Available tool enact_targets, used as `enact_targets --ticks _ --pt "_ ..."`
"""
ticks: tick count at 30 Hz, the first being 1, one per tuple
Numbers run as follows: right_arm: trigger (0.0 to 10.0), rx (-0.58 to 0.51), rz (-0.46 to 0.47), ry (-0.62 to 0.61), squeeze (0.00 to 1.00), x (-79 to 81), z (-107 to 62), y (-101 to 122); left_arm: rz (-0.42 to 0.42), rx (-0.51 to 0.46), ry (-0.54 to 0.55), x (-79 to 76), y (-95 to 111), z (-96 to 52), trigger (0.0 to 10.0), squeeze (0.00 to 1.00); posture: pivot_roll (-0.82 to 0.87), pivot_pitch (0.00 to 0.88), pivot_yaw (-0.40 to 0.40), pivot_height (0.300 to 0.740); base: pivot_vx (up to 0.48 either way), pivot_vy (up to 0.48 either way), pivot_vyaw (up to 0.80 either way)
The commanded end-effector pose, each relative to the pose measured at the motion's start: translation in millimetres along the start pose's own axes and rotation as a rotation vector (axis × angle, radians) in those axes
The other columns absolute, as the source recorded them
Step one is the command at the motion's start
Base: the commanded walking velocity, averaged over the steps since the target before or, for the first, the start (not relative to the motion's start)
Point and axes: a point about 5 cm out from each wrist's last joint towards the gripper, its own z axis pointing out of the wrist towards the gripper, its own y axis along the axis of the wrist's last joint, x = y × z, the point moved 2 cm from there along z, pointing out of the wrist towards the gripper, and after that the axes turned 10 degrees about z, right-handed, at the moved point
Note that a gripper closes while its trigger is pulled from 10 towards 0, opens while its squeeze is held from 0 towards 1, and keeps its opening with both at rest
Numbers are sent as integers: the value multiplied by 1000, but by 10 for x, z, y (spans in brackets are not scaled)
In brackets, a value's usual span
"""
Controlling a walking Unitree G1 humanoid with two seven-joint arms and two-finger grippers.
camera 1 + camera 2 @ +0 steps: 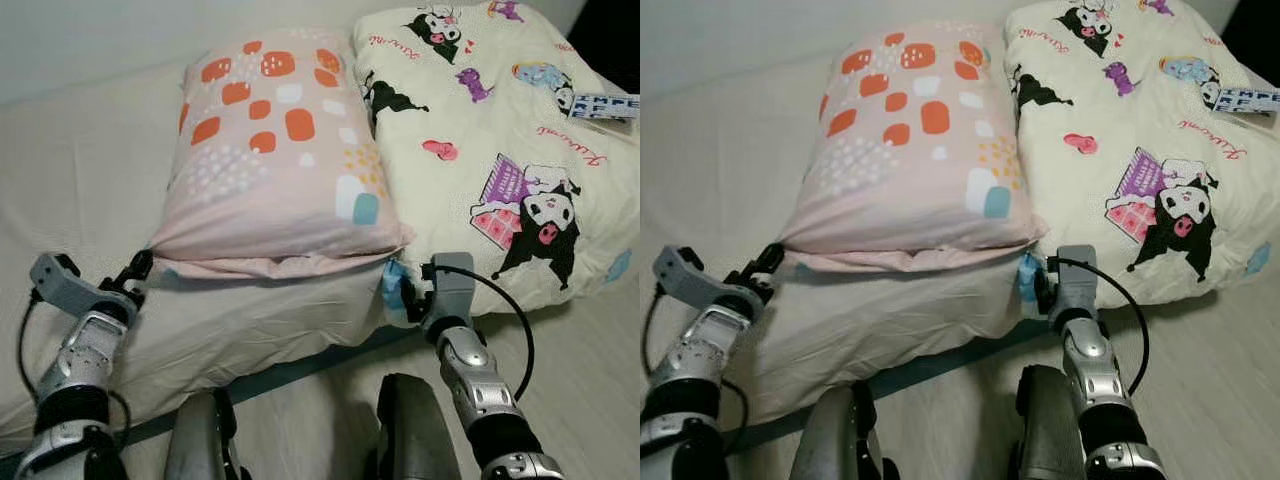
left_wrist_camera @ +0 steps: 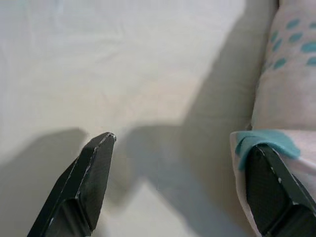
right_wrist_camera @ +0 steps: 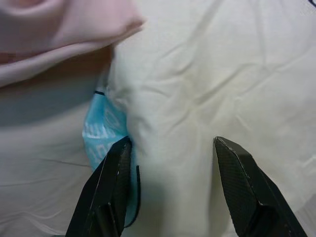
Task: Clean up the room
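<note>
A bed (image 1: 80,180) covered in a pale cream sheet is taking up most of what the head camera is seeing, with a plain light wall (image 1: 90,40) running behind it at the top. A pink pillow (image 1: 275,150) with orange, white and teal blotches is lying across the middle of the bed, its open flap end facing the robot. Just to its right, and touching it along one long edge, a cream quilt (image 1: 500,130) printed with black-and-white cartoon figures is lying folded into a thick pad. A dark teal strip (image 1: 290,368) is showing along the near edge of the bed, under the sheet's overhang.

The left gripper (image 1: 138,272) is reaching toward the pillow's near left corner, and in the left wrist view its fingers (image 2: 94,177) are standing wide apart, one over bare sheet and the other (image 2: 269,185) lying against the pillow's edge where a teal patch (image 2: 264,143) is showing. It is holding nothing.

The right gripper (image 1: 410,295) is sitting at the quilt's near left corner, right where pillow and quilt are meeting. In the right wrist view its fingers (image 3: 111,182) are spread wide with a fold of cream quilt between them but not squeezed, and a light blue tag (image 3: 101,128) is sticking out beside one finger.

The robot's two dark knees (image 1: 400,430) are showing at the bottom, close to the bed.
</note>
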Motion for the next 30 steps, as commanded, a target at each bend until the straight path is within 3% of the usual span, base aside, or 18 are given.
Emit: enact_targets --ticks 1,6,7,8,10,11,12,13,14,15,16,18,21,23,25,28,29,30 --pt "10000 44 0 -7 0 -16 -29 -118 31 -19 74 173 80 -11 10000 0 45 281 18 552 0 0 0" --pt "10000 45 -2 -4 0 -11 -36 -125 154 -35 131 241 212 39 10000 0 39 273 25 552 0 0 0" --pt "10000 44 -2 -4 0 -13 -40 -125 238 -20 124 240 239 52 10000 0 37 273 27 552 0 0 0" --pt "10000 43 -2 -4 0 -21 -47 -125 251 8 3 130 224 70 10000 0 36 271 29 552 0 0 0" --pt "10000 43 -2 -4 0 -21 -47 -125 251 8 3 130 224 70 10000 0 36 271 29 552 0 0 0" --pt "10000 43 -3 -4 0 -32 -54 -126 306 81 -218 -57 141 49 10000 0 35 269 32 552 0 0 0" --pt "10000 43 -4 -6 0 -49 -62 -128 400 176 -482 -234 -2 -68 10000 0 37 268 30 552 0 0 0" --pt "10000 43 -4 -7 0 -60 -68 -130 453 256 -658 -338 -131 -182 10000 0 37 268 30 552 0 0 0" --pt "10000 43 -4 -7 0 -60 -68 -130 453 256 -658 -338 -131 -182 10000 0 37 268 30 552 0 0 0" --pt "10000 44 -4 -7 0 -68 -72 -134 525 355 -797 -363 -277 -342 10000 0 39 269 29 552 0 0 0" --pt "10000 45 -4 -8 0 -72 -74 -137 560 412 -867 -362 -364 -443 10000 0 39 269 29 552 0 0 0" --pt "10000 48 -4 -4 0 -60 -71 -143 528 451 -921 -345 -371 -518 10000 0 41 270 24 552 0 0 0" --pt "10000 49 -4 -2 0 -48 -67 -144 509 446 -927 -339 -337 -504 10000 0 40 270 23 552 0 0 0" --pt "10000 50 -3 6 0 -7 -51 -140 417 370 -874 -348 -161 -372 10000 0 40 270 21 552 0 0 0" --pt "10000 50 -3 6 0 -7 -51 -140 417 370 -874 -348 -161 -372 10000 0 40 270 21 552 0 0 0" --pt "10000 50 -3 10 0 15 -36 -128 357 189 -537 -190 101 -54 10000 0 39 272 20 552 0 0 0" --pt "10000 50 -3 10 0 15 -36 -128 357 189 -537 -190 101 -54 10000 0 39 272 20 552 0 0 0" --pt "10000 50 -3 12 0 22 -32 -125 310 154 -442 -137 152 2 10000 0 37 273 21 552 0 0 0"
